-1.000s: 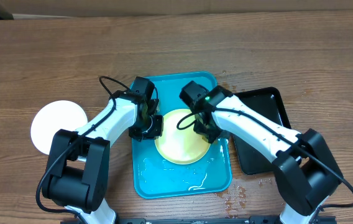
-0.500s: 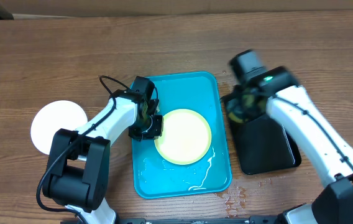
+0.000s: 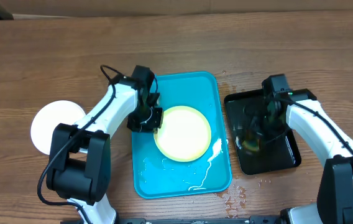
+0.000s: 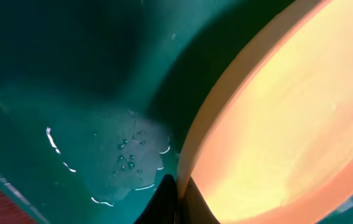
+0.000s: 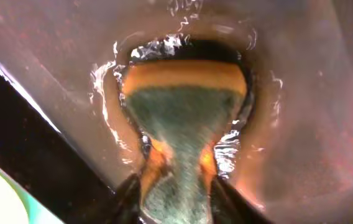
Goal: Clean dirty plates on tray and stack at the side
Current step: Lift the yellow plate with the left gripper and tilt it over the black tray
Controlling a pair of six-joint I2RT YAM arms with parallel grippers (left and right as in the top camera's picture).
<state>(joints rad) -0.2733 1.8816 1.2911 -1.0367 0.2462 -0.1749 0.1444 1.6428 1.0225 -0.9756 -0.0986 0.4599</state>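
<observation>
Logging a change on the right side: a second ago the right gripper (image 3: pixel 255 134) sat over the pale yellow-green plate (image 3: pixel 184 135) on the turquoise tray (image 3: pixel 179 180); now it hangs over the black tray (image 3: pixel 276 158) at right, jaws opening to let go of the sponge (image 5: pixel 186 93), which dips into shallow water there. The left gripper (image 3: pixel 146 118) stays at the plate's left rim, jaws together; I cannot tell whether they nip the rim or only brace it. The plate lies mid-tray, its face uncovered, with wet streaks near it. One white plate (image 3: pixel 55 127) sits on the table, far left. I judge the scrub is done or paused for a rinse, with stacking next.
</observation>
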